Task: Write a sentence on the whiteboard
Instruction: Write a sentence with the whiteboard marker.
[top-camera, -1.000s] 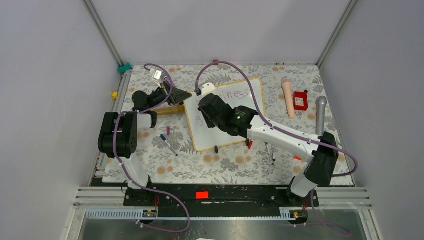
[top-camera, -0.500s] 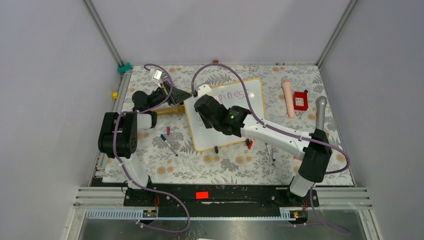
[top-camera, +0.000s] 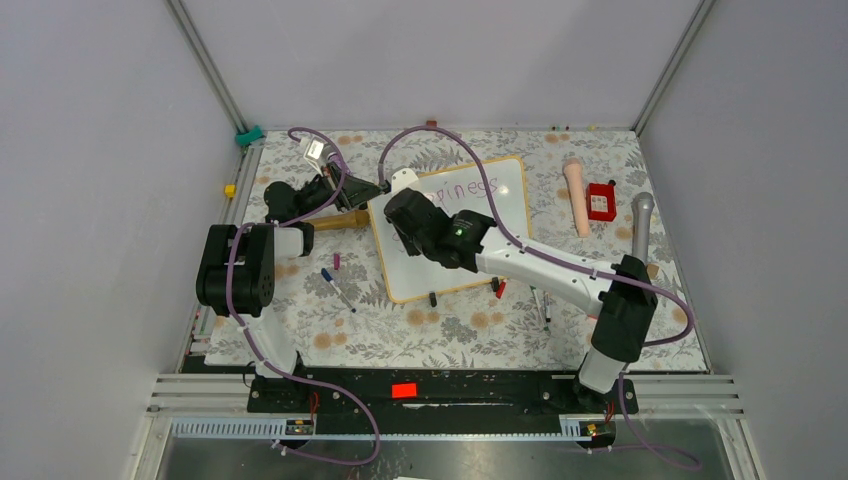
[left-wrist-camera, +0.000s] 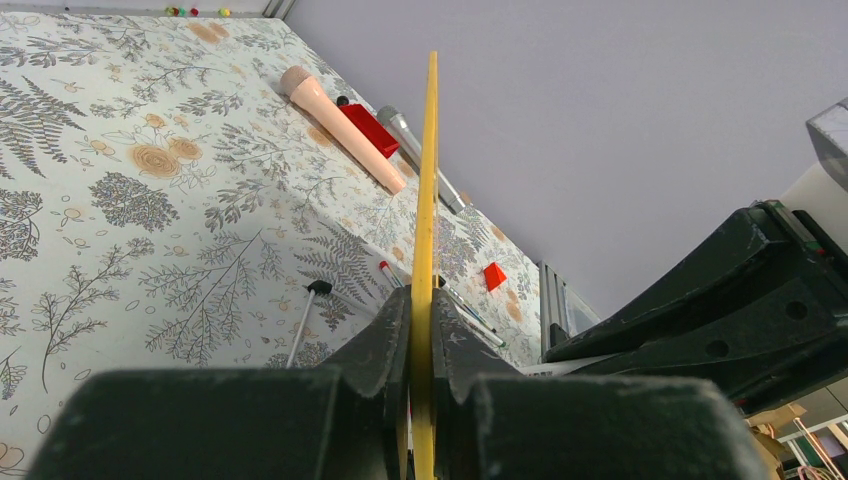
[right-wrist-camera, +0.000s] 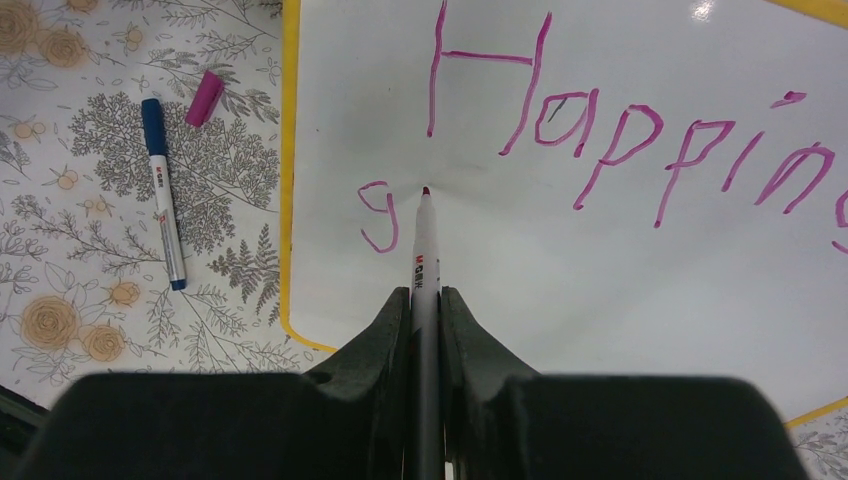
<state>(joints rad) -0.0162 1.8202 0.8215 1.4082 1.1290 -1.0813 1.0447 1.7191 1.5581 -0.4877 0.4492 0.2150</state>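
Observation:
The whiteboard (top-camera: 500, 228) lies tilted on the flowered table, white with a yellow rim. My left gripper (left-wrist-camera: 422, 295) is shut on that rim (left-wrist-camera: 428, 170) at the board's far left corner (top-camera: 374, 196). Part of the sentence shows in pink: "Happin" (right-wrist-camera: 600, 140) on the upper line and a single "g" (right-wrist-camera: 378, 215) below it. My right gripper (right-wrist-camera: 425, 292) is shut on a white marker (right-wrist-camera: 424, 255). The marker's pink tip sits at the board just right of the "g". In the top view the right gripper (top-camera: 400, 214) hides the board's left part.
A blue marker (right-wrist-camera: 160, 190) and a pink cap (right-wrist-camera: 206, 97) lie left of the board. More markers (top-camera: 541, 305) and a red cap (top-camera: 499, 289) lie below it. A peach cylinder (top-camera: 576, 195), a red box (top-camera: 601, 201) and a grey microphone (top-camera: 640, 230) lie to the right.
My right arm has slid a little to the left over the board with the marker. The left arm and the board have stayed put.

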